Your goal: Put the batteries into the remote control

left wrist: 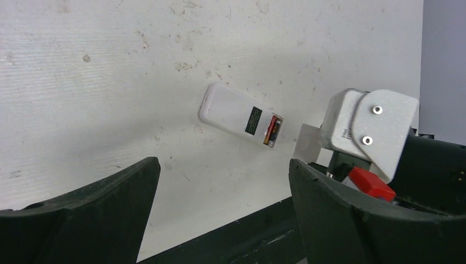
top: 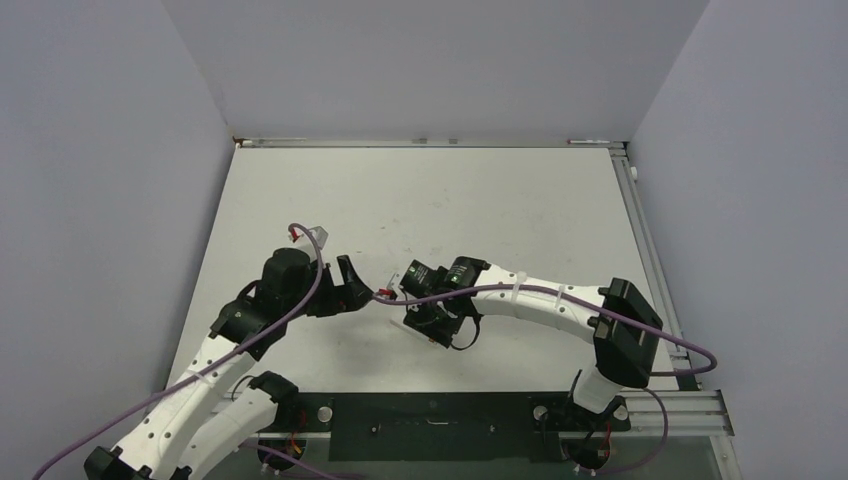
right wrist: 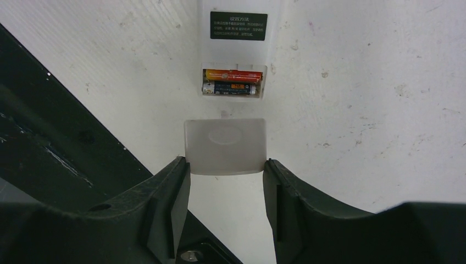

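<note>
The remote control (left wrist: 233, 113) lies back-up on the table, its battery compartment open. Both batteries sit side by side in the compartment: the reddish one (right wrist: 233, 75) and the dark one (right wrist: 231, 88). They also show in the left wrist view (left wrist: 273, 130). My right gripper (right wrist: 226, 168) is shut on a small loose white cover plate (right wrist: 225, 146), gripped by its side edges and held just short of the compartment. My left gripper (left wrist: 222, 163) is open and empty, a little way off the remote. In the top view the remote (top: 384, 291) lies between the left gripper (top: 356, 285) and the right gripper (top: 405, 298).
The black base strip (right wrist: 49, 148) runs along the table's near edge, clear of both grippers. Grey walls close in the table (top: 430, 200) on the left, back and right. An aluminium rail (top: 640, 230) borders the right side.
</note>
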